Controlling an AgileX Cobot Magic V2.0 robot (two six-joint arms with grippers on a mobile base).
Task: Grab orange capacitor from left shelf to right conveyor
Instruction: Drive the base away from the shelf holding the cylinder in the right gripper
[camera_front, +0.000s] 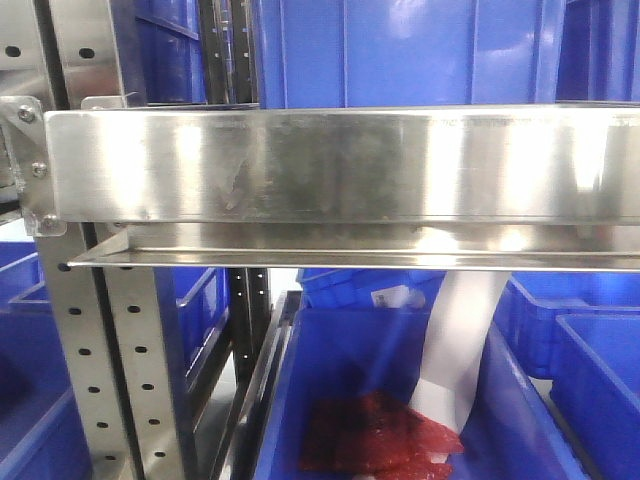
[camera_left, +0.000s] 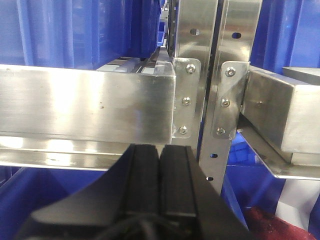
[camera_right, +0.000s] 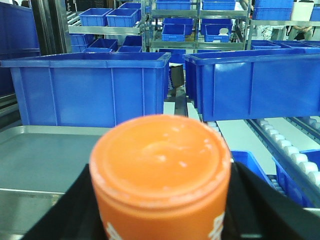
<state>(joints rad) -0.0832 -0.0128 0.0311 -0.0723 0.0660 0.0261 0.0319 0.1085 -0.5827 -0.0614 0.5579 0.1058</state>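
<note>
Orange capacitor (camera_right: 160, 170): held in the right claw, end-on and close under the right wrist camera, its round top facing the lens. White marks show low on its side, too cropped to read.
Right claw (camera_right: 161, 215): closed onto the orange capacitor. The black fingers (camera_right: 270, 210) press against it on either side, spread only as wide as its body.
Capacitor versus shelf lip: cannot tell. The lip does not show in the right wrist view.
Also in the right wrist view: blue bins (camera_right: 90, 92), a grey tray (camera_right: 45, 155) and white rollers (camera_right: 292, 152).
Shelf lip (camera_front: 330, 165): a broad brushed steel band across the front view, bolted at its left end to a perforated upright (camera_front: 105, 370).
Left claw (camera_left: 160, 175): fully closed and holding nothing. The two black pads (camera_left: 142, 180) meet face to face, just below the shelf lip and in front of it, near the lip's bolted end.
Above the shelf lip: large bins (camera_front: 400, 50) sit on the shelf.
Below the shelf lip: an open bin (camera_front: 520, 430) holds red material (camera_front: 375, 435) on its floor. A white strip (camera_front: 455, 350) runs from under the lip down to the red material.
</note>
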